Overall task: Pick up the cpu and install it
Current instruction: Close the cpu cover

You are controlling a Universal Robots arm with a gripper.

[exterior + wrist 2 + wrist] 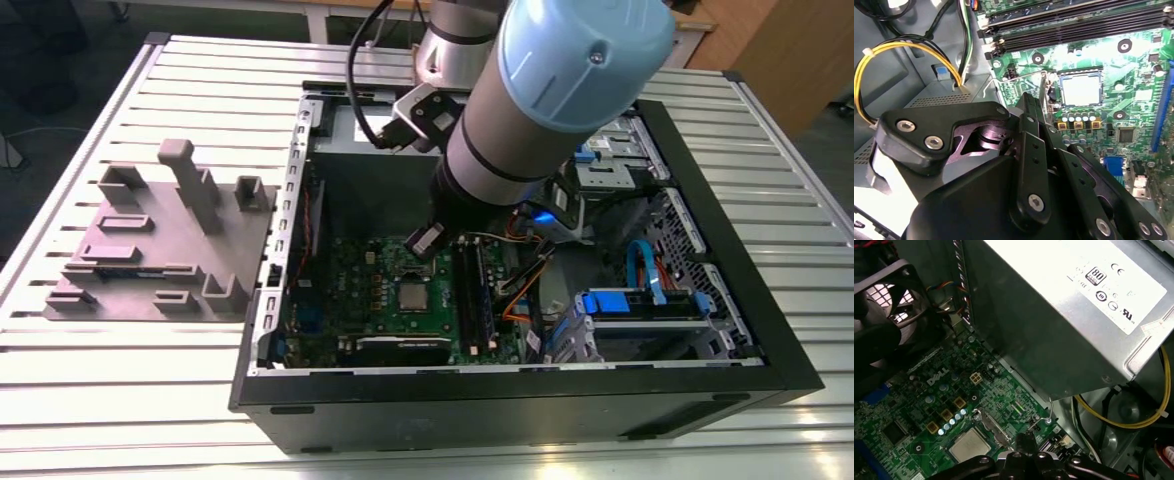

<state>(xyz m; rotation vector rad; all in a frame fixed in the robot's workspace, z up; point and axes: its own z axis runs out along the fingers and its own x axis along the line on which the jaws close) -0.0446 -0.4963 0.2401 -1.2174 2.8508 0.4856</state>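
Ribbed metal tabletop (160, 400) carries an open black computer case (534, 400) lying on its side, with a grey block tray (147, 250) beside it toward the exterior view's left.

Item 1, cpu (415, 295): seated flat in the socket (1081, 72) of the green motherboard (360, 290), silver top facing up. It shows in both wrist views (1081, 89) (970, 444) as a pale square inside the metal frame. Nothing touches it. A thin wire lever (1041, 419) stands raised at one edge of the socket.

Item 2, gripper (1043, 102): nothing is held. In the second wrist view its black fingers (1035, 112) lie close together, narrow, with the tips above the board just beside the socket, apart from the chip. In the first wrist view the fingertip (1024, 440) sits near the lever and the chip's corner. In the exterior view the arm (534, 100) reaches down into the case from the far side, its end over the board just beyond the chip.

Item 3, surroundings: black memory slots (470, 290) run alongside the socket toward the exterior view's right. A grey power supply (1064, 305) fills the far part of the case, with a yellow cable (1134, 422) looping next to it. A case fan (889, 290) sits at the board's edge. Blue cables and drive brackets (641, 300) occupy the case's portion on the exterior view's right.
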